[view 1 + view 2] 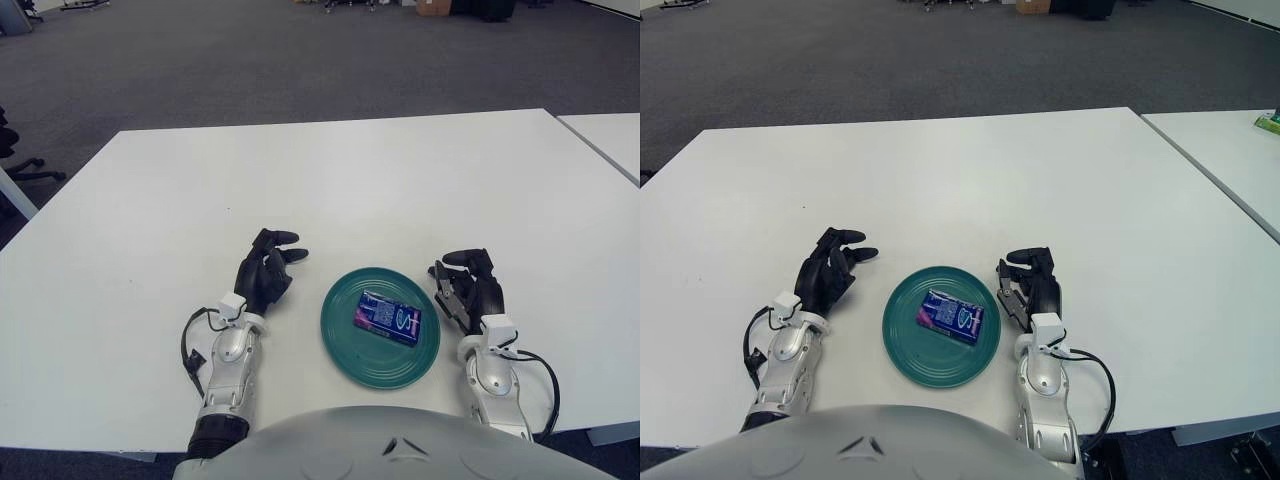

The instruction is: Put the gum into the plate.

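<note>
A round, glossy teal plate (345,350) with concentric ridges sits at the lower centre of a smooth white table (330,190), and the gum (387,318), a small flat rectangular blue pack with shiny printed wrapping, lies on the plate's inner surface, slightly right of its middle. Left of the plate, the black, jointed left hand (264,272) shows with its fingers loosely spread and holding nothing. At the plate's right edge, the matching right hand (468,288) has its fingers partly bent but relaxed, also empty, above a silver metal wrist with a black cable.
</note>
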`<state>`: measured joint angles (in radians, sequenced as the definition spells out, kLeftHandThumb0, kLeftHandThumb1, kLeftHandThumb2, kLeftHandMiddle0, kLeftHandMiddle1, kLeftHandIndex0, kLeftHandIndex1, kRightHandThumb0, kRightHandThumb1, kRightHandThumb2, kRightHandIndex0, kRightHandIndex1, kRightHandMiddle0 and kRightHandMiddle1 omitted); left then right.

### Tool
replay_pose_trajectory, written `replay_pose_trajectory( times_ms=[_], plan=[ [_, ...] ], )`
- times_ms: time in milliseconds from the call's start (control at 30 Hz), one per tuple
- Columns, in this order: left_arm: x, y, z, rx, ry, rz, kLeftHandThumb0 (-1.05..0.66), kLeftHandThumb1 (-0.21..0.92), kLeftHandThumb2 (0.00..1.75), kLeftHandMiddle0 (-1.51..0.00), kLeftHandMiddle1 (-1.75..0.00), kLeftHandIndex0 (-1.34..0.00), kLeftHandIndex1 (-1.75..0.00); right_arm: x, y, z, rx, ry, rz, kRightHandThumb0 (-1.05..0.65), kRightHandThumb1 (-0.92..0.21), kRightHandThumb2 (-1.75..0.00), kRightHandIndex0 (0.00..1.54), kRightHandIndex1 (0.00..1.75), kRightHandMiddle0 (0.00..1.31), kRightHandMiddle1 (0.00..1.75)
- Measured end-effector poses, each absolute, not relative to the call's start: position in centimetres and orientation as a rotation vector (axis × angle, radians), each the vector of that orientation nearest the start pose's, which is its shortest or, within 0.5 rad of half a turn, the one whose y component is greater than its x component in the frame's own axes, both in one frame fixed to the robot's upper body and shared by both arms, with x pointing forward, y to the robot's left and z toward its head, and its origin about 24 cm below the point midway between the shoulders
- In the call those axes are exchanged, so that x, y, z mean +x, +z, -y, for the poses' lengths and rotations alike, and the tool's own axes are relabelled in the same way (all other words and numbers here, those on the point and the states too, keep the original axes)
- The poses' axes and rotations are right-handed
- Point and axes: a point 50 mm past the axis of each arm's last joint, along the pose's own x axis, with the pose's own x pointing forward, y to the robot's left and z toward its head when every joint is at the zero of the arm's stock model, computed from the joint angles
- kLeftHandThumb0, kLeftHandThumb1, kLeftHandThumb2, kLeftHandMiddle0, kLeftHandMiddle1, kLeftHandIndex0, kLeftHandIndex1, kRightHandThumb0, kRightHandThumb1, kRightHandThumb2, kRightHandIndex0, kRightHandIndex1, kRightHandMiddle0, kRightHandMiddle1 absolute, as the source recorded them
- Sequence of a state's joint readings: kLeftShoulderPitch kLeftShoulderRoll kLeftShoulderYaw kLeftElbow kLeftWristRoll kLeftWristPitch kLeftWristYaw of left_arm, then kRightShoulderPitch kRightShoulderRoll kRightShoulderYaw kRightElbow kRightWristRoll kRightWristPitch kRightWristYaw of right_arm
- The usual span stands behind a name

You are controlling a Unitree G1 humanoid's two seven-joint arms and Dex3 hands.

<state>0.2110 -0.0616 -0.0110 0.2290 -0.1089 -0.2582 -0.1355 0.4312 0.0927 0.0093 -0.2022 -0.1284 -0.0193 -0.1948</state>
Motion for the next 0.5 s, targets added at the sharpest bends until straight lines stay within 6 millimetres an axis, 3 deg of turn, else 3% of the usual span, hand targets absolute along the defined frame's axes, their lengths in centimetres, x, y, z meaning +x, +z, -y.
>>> replay_pose_trajectory(
  times_ms=[333, 500],
  plan=[
    [18.7, -2.8, -13.7, -0.144, -0.035, -0.157, -0.90, 0.92, 0.93, -0.61, -1.20, -0.30, -1.47, 16.4, 0.4, 16.7, -0.069, -0.309, -0.177, -0.34, -0.92, -0.52, 0.44, 1.03, 0.19, 1.75],
    [18.3, -2.6, -13.6, -0.113, -0.013, -0.173, -0.86, 0.92, 0.95, -0.53, -1.04, -0.21, -1.28, 16.3, 0.4, 16.7, -0.070, -0.312, -0.176, -0.34, -0.92, -0.52, 0.43, 1.03, 0.19, 1.75]
  ],
)
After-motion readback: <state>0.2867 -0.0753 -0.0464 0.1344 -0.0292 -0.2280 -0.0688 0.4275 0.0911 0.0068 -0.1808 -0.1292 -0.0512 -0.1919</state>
